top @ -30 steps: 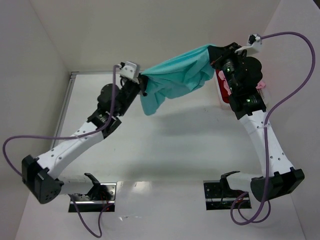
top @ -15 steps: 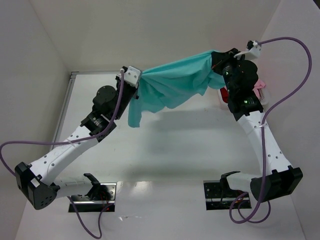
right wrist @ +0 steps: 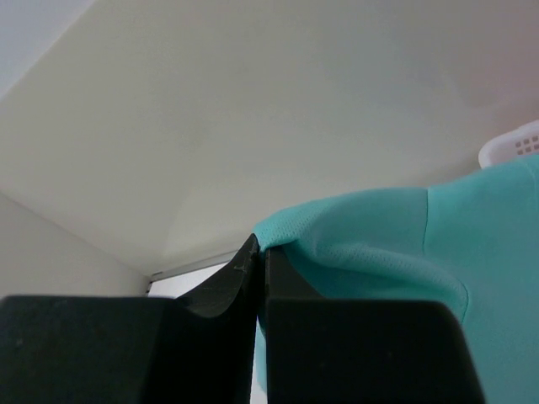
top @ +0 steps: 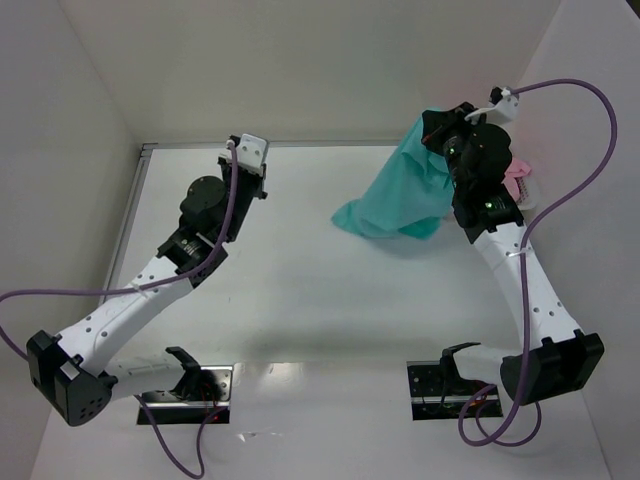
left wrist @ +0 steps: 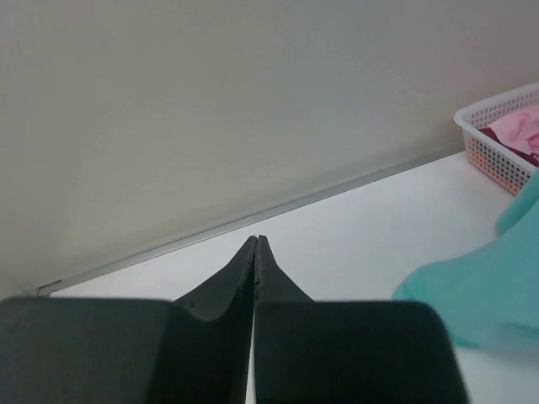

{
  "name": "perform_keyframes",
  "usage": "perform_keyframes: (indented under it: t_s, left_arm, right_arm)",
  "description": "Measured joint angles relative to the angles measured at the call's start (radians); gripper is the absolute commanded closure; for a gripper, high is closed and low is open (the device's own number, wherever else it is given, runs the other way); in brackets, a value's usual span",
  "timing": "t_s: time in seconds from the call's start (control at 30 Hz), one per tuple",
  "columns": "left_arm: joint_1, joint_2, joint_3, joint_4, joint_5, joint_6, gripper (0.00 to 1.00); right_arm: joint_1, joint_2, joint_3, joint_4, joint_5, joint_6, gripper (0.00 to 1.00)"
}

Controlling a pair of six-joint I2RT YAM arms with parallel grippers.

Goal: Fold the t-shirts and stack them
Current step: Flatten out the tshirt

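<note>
R gripper (right wrist: pixel 259 248) is clamped on a fold of the teal t-shirt (top: pixel 393 197), fingers pinched tight w/ cloth bunched over the tips. It's held up high near the far R corner of the table (top: pixel 300 290). The shirt hangs down from it in a long drape, widening toward the bottom. Its lower end swings free above the tabletop, a bit in from the R edge.

L gripper (left wrist: pixel 257 246) is pressed closed w/ nothing btw the fingers, tips meeting in a thin line. It sits above the table toward the far edge, L of centre, well apart from the shirt. From the L wrist cam the teal cloth shows low on the R side.

White basket (left wrist: pixel 498 145) stands at the R edge by the far corner, just beside the hanging shirt. Inside: pink t-shirt (left wrist: pixel 515 129) on top, sliver of dark red t-shirt (left wrist: pixel 528 156) under it, both rumpled, not folded.
</note>
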Motion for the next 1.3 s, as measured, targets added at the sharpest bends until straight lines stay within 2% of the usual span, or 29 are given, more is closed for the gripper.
perform_keyframes:
  t_s: [0.13, 0.17, 0.23, 0.33, 0.57, 0.67, 0.8, 1.03, 1.3]
  left_arm:
    - [0.034, 0.0, -0.004, 0.001, 0.075, -0.044, 0.55]
    - [0.043, 0.001, -0.01, 0.003, 0.118, -0.06, 0.33]
    - [0.052, 0.011, -0.028, 0.009, 0.233, -0.087, 0.2]
    - [0.044, 0.082, -0.057, 0.041, 0.397, -0.119, 0.08]
    - [-0.004, 0.48, -0.028, 0.042, 0.552, -0.146, 0.04]
    - [-0.004, 0.597, -0.022, 0.04, 0.596, -0.147, 0.02]
    - [-0.003, 0.659, -0.013, 0.095, 0.634, -0.174, 0.02]
    - [-0.022, 0.774, 0.107, 0.258, 0.634, -0.223, 0.02]
    - [-0.094, 0.874, 0.176, 0.333, 0.625, -0.19, 0.02]
  right_arm:
    - [0.0, 0.0, -0.004, 0.002, -0.003, 0.0, 0.98]
    - [0.0, 0.0, -0.004, 0.002, -0.003, 0.0, 0.98]
    - [0.0, 0.003, -0.004, 0.002, -0.005, -0.001, 0.98]
    - [0.0, 0.019, 0.005, 0.001, -0.004, -0.003, 0.98]
    - [-0.004, 0.032, 0.017, -0.01, 0.025, -0.003, 0.98]
    - [-0.009, 0.032, 0.046, -0.03, 0.05, -0.003, 0.98]
    - [-0.017, 0.019, 0.075, -0.04, 0.071, 0.002, 0.98]
    - [-0.019, -0.04, 0.089, -0.056, 0.055, 0.03, 0.98]
    - [-0.019, -0.063, 0.124, -0.074, 0.013, 0.06, 0.99]
